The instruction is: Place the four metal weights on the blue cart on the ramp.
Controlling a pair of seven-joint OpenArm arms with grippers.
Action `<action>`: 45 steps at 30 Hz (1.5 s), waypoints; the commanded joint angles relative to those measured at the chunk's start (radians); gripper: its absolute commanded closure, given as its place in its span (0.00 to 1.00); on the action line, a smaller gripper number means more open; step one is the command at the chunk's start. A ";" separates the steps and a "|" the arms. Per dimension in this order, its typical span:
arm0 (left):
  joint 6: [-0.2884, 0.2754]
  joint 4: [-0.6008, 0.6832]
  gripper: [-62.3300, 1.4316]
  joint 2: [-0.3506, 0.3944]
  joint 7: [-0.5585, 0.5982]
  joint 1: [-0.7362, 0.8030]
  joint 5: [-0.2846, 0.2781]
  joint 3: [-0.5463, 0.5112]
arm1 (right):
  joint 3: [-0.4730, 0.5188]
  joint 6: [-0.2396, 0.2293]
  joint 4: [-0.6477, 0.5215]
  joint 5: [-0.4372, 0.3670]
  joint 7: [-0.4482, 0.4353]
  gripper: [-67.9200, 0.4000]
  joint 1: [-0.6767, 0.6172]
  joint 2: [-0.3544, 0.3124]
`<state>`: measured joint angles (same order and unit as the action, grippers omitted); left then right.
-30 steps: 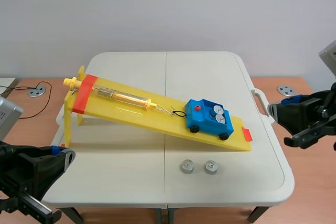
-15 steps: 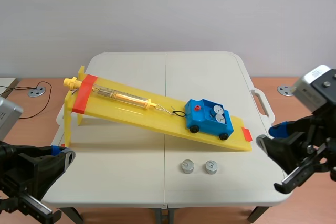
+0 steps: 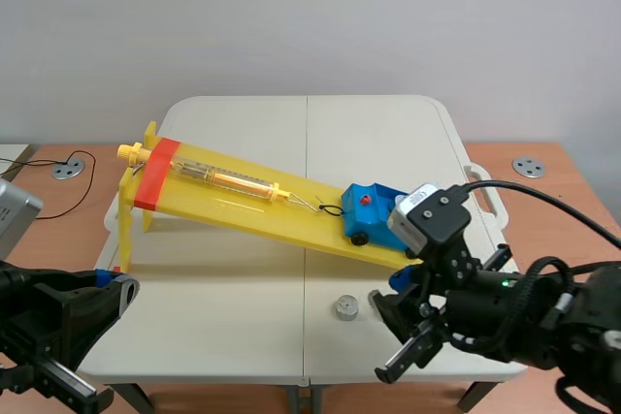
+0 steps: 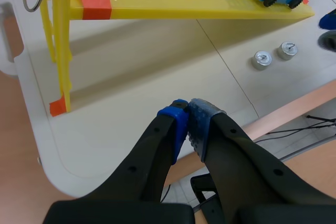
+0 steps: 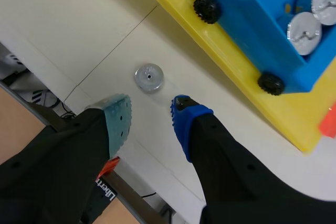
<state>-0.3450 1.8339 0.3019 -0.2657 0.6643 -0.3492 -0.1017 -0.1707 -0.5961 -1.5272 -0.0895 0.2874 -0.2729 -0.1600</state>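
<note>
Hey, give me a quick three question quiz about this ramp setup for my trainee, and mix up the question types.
1. True or false: the left gripper is open.
2. How many metal weights sit in the blue cart? A one, B two, C four.
3. Fill in: the loose weight on the table lies just ahead of the ____ gripper's open fingers.
Key: 1 false, it is shut on nothing. 2 B. 3 right gripper.

Spread tool (image 5: 150, 110) just behind one metal weight (image 5: 148, 77)
</note>
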 commanded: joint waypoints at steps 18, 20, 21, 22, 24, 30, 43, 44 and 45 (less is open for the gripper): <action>-0.025 0.043 0.93 -0.005 0.089 -0.020 -0.074 -0.014 | -0.121 0.211 0.191 0.091 -0.228 0.69 0.225 0.089; -0.025 0.043 0.93 -0.005 0.089 -0.020 -0.074 -0.014 | -0.132 0.214 0.210 0.096 -0.232 0.70 0.237 0.092; -0.025 0.043 0.93 -0.005 0.089 -0.020 -0.074 -0.014 | -0.135 0.216 0.221 0.103 -0.233 0.69 0.241 0.097; -0.025 0.043 0.93 -0.005 0.089 -0.020 -0.074 -0.014 | -0.137 0.219 0.232 0.108 -0.239 0.70 0.243 0.101; -0.025 0.043 0.93 -0.005 0.089 -0.020 -0.074 -0.014 | -0.138 0.219 0.254 0.110 -0.256 0.70 0.249 0.109; -0.025 0.043 0.93 -0.005 0.089 -0.022 -0.074 -0.014 | -0.138 0.219 0.302 0.110 -0.262 0.72 0.259 0.121; -0.025 0.043 0.93 -0.005 0.089 -0.036 -0.074 -0.014 | -0.138 0.268 0.307 0.113 -0.211 0.94 0.259 0.114; -0.025 0.043 0.93 -0.005 0.089 -0.036 -0.074 -0.014 | -0.138 0.269 0.307 0.113 -0.203 0.96 0.258 0.112; -0.025 0.043 0.93 -0.005 0.089 -0.036 -0.074 -0.014 | -0.138 0.276 0.307 0.113 -0.195 0.98 0.258 0.107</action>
<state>-0.3447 1.8339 0.3019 -0.2657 0.6479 -0.3492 -0.1017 -0.3099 -0.3691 -1.1564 0.0486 0.1352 -0.0917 -0.0555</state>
